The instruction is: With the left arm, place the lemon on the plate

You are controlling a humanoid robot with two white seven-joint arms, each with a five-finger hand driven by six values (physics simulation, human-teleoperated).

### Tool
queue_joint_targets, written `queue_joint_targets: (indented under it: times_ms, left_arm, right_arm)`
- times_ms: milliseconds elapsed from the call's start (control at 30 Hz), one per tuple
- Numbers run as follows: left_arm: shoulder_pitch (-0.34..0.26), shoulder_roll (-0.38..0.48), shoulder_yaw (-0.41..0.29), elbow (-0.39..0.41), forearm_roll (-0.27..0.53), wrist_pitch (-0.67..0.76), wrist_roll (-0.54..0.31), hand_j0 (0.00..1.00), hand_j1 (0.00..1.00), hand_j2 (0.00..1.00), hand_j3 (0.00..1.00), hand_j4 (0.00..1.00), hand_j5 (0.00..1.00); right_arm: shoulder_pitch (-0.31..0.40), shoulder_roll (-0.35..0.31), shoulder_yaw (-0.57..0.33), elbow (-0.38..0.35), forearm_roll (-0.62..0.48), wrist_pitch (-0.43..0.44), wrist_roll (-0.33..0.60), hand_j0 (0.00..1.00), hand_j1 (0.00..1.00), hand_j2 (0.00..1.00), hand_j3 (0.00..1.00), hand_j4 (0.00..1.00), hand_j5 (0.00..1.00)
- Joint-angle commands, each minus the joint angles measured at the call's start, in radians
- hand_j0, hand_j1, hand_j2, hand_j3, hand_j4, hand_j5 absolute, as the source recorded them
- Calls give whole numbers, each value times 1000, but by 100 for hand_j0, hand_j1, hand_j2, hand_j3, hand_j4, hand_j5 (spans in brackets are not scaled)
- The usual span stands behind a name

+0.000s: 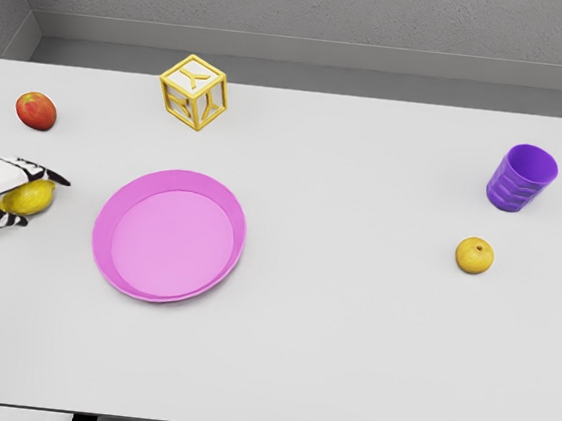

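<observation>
A yellow lemon [33, 196] lies at the table's left edge, partly covered by my left hand [23, 196]. The hand's white and black fingers [42, 173] curl over and under the lemon, open around it. A round pink plate [169, 235] rests flat on the table just right of the hand, a short gap away. The right arm does not show in the head view.
A red apple [36, 110] sits behind the hand at the far left. A yellow open-frame letter cube [193, 91] stands behind the plate. At the right are a purple cup [522, 178] and a small yellow fruit [474, 255].
</observation>
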Motion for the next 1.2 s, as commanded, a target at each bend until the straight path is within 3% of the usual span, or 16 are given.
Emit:
queue_joint_targets:
  times_ms: [0,433,967,1167]
  left_arm:
    - [0,0,-11,-1,3,1,-2,71,71,71,71,71,71]
    - [-5,-11,-17,-41,-3,1,-4,55,55,55,55,55,55]
    - [-3,-10,-14,-307,9,1,-33,55,55,55,55,55,55]
    - [0,-11,-29,-369,7,1,-52,56,56,56,56,56,56]
  right_arm:
    - [0,0,0,0,-2,1,0,100,100,100,100,100,100]
    - [0,0,0,0,0,1,0,100,100,100,100,100,100]
    - [0,0,0,0,0,-1,0,100,100,100,100,100,100]
    - [0,0,0,0,0,1,0,100,100,100,100,100,100]
